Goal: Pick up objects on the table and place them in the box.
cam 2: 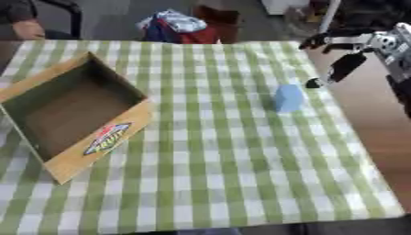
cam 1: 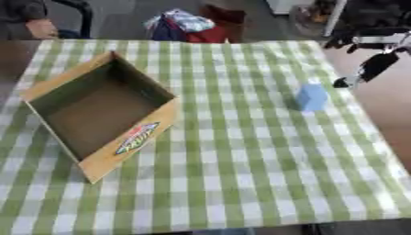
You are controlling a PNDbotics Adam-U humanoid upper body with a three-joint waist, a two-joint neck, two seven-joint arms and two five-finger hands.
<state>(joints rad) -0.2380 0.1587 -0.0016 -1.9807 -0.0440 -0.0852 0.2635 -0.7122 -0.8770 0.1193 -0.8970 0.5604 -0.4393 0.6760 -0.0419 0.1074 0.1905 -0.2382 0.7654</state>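
Cardboard box (cam 1: 96,124) is sitting open-topped at the left of the frame on the green-and-white checked tablecloth (cam 1: 241,156), showing a colourful label (cam 1: 136,137) on its near wall and nothing inside. Right of centre, well apart from it, a small light-blue block (cam 2: 289,97) is standing upright on the cloth. Coming in at the upper right, the right hand (cam 2: 341,57) is hovering just beside the block without touching it, fingers spread and holding nothing.

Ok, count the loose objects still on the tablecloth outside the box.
1: a small blue block on the cloth right of the cardboard box, just below the right hand. The box looks empty, though its near wall hides some of the floor.
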